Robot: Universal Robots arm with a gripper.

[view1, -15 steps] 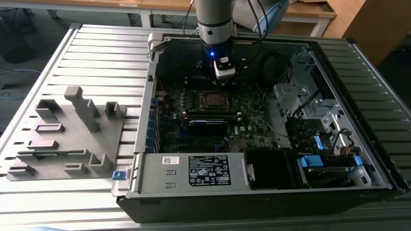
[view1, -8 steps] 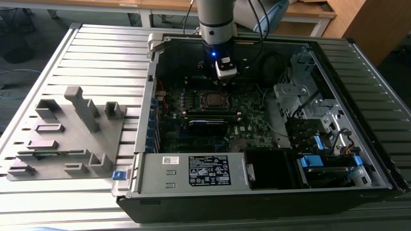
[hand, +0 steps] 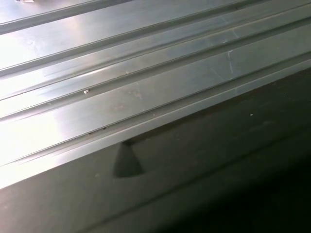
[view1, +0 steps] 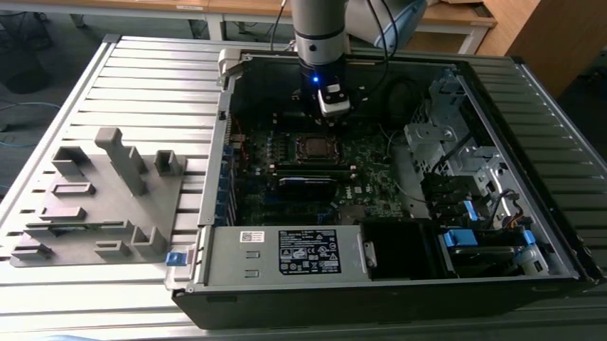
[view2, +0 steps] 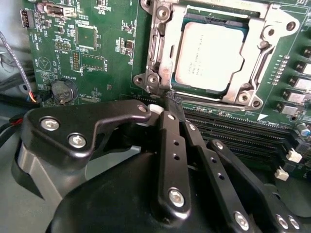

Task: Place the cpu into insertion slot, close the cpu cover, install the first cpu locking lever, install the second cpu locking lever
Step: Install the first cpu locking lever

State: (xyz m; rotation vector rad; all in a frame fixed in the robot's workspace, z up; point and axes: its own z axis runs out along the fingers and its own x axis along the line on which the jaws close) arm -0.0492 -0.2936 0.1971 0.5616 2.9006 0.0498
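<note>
My tool [view1: 326, 119] hangs inside the computer case [view1: 531, 213] near the socket [view1: 313, 146] in the exterior view; it is closed. The second wrist view shows the chip [view2: 209, 56] seated in the socket under the lowered cover [view2: 265, 36], with my tool at the socket's edge. The first wrist view shows the ribbed metal surface [hand: 121, 73].

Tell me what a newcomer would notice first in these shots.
The open black metal computer case on the slatted aluminium table, with the grey robot arm reaching down into it from above. In the second wrist view, the dull silver square cpu shows through the window of the silvery metal cpu cover lying flat over it, and the black hand sits close to that frame's corner.
</note>
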